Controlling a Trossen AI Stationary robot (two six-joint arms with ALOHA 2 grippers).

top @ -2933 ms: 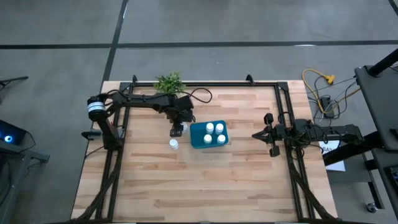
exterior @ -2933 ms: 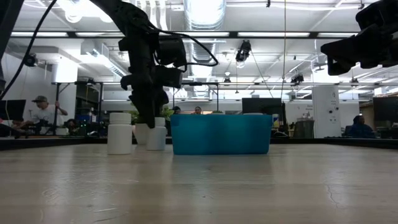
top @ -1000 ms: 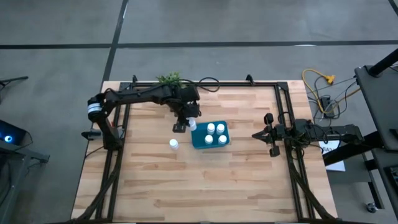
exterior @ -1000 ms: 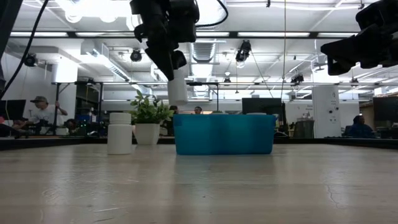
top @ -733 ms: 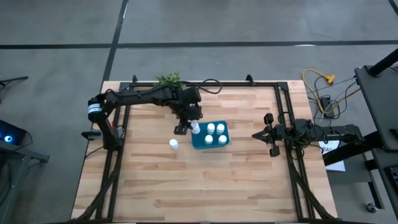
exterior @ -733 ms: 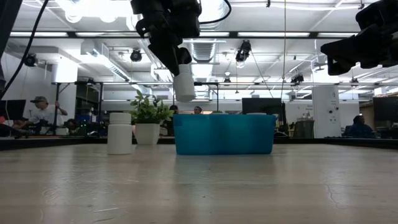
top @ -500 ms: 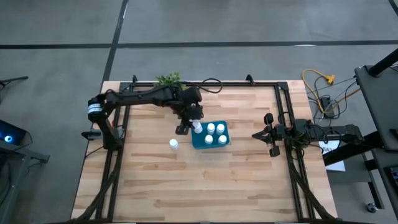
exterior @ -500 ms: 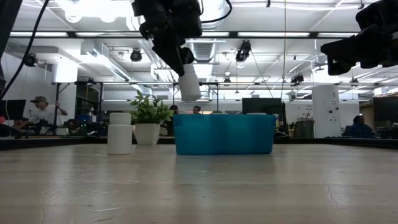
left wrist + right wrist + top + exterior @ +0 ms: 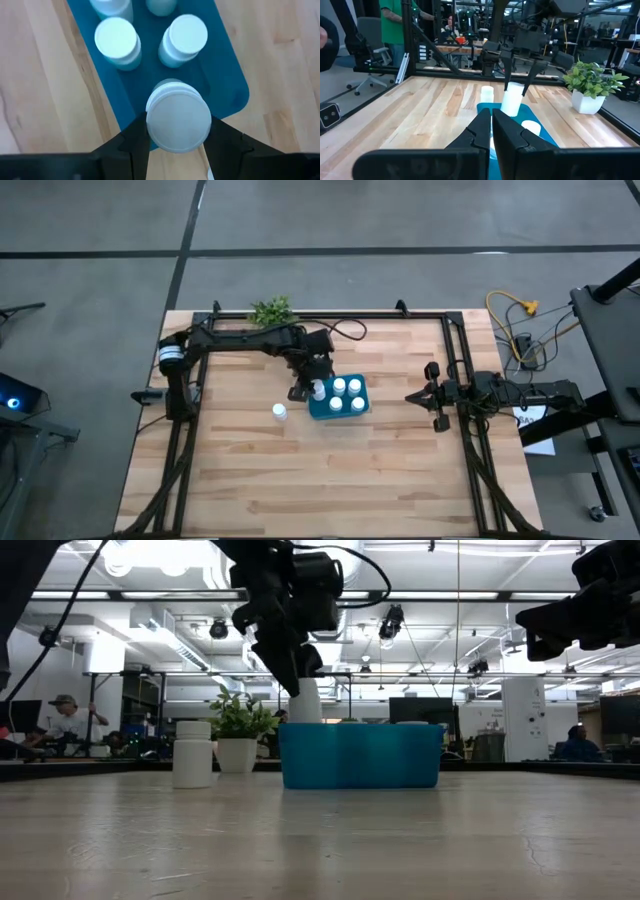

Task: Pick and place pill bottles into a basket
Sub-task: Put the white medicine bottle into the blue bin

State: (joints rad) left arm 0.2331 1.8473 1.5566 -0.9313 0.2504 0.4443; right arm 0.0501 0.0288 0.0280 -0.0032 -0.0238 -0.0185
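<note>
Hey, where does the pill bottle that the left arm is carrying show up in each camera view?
High view: held bottle at the basket's left end.
Low view: bottle under the left claw, just above the basket's left rim.
Left wrist view: cap between the fingers, over the basket.
Right wrist view: bottle, centre, above the basket.
Shared landmark: the basket.

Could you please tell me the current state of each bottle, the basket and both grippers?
Left gripper: shut on the held bottle above the basket.
Held bottle: upright, partly lowered into the basket.
Basket: four bottles standing inside.
Loose bottle: upright on the table.
Right gripper: shut, empty, waiting at the right.
</note>
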